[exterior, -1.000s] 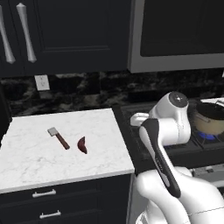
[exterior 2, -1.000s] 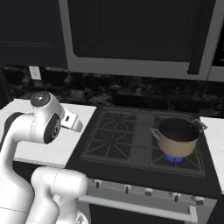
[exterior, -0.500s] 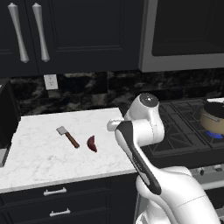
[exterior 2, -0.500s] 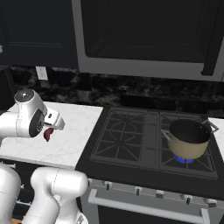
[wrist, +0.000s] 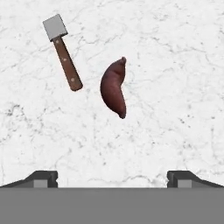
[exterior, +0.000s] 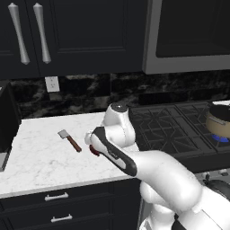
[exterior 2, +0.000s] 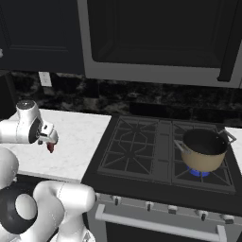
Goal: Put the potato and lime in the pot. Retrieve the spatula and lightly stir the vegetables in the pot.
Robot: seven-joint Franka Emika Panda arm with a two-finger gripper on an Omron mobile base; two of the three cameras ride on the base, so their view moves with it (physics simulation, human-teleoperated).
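The potato [wrist: 113,87], a dark reddish-brown curved lump, lies on the white marble counter [wrist: 175,65]. My gripper [wrist: 113,178] hangs open just short of it, fingertips [wrist: 41,178] wide apart and nothing between them. Just left of the potato in the hand view lies the spatula [wrist: 63,52], with a wooden handle and a flat grey head. From the left base view the spatula [exterior: 69,140] shows beside the arm, which covers part of the potato [exterior: 94,151]. The tan pot [exterior 2: 205,151] stands on the right front burner, far from the gripper [exterior 2: 47,139]. The lime is out of view.
The black stove [exterior 2: 142,146] adjoins the counter on the right, and a blue flame [exterior 2: 198,172] burns under the pot. Dark upper cabinets [exterior: 67,36] and a microwave [exterior 2: 156,38] hang above. A dark appliance [exterior: 6,121] stands at the counter's left end.
Both base views have shifted, so the camera moved. The arm has swung left from the stove side and lowered the hand near the potato. The gripper stays open.
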